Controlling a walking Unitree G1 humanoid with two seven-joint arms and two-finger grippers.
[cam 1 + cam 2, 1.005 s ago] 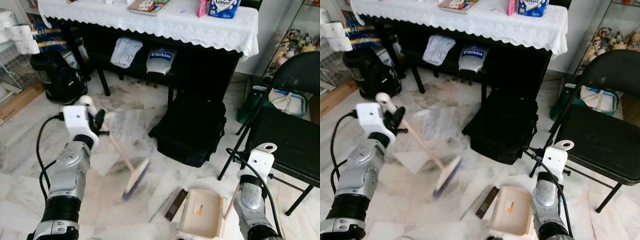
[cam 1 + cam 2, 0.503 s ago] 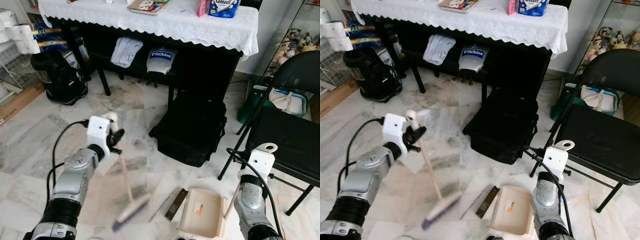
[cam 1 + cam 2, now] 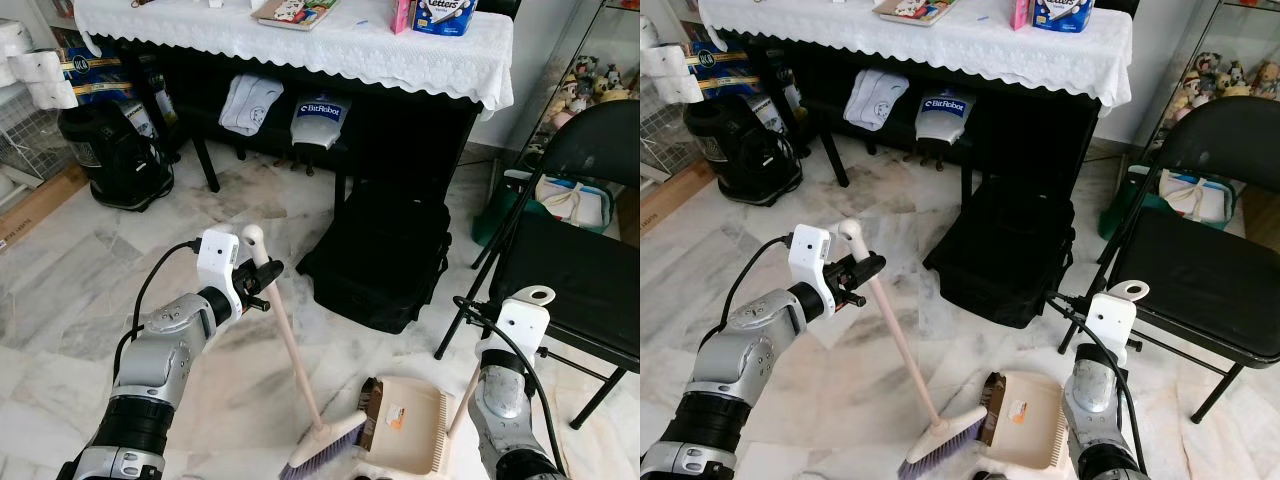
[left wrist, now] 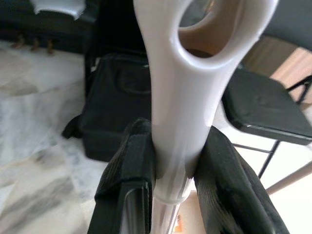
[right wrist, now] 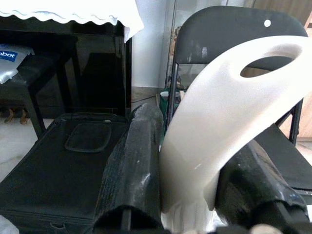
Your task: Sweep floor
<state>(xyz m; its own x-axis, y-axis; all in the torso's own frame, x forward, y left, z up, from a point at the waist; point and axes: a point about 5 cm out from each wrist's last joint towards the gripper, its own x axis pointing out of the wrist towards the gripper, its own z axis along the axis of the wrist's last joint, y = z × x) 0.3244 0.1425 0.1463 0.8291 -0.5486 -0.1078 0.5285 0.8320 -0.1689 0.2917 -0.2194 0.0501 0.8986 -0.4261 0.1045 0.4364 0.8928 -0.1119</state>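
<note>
A: Broom (image 3: 325, 443) bristles sit on the marble floor (image 3: 80, 260) right at the dustpan (image 3: 405, 425) mouth, touching a dark flat scrap (image 3: 372, 402) on its lip

B: Who holds what?

A: Left hand (image 3: 262, 280) is clamped on the broom handle near its top, slanting it toward the dustpan to push debris in. Right hand (image 5: 190, 170) grips the dustpan handle (image 3: 520, 305), bracing it beside the black bag (image 3: 380, 255)

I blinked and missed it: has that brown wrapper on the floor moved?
Yes. The brown wrapper was short of the dustpan before; now it stands at the pan's lip, pushed by the broom.
</note>
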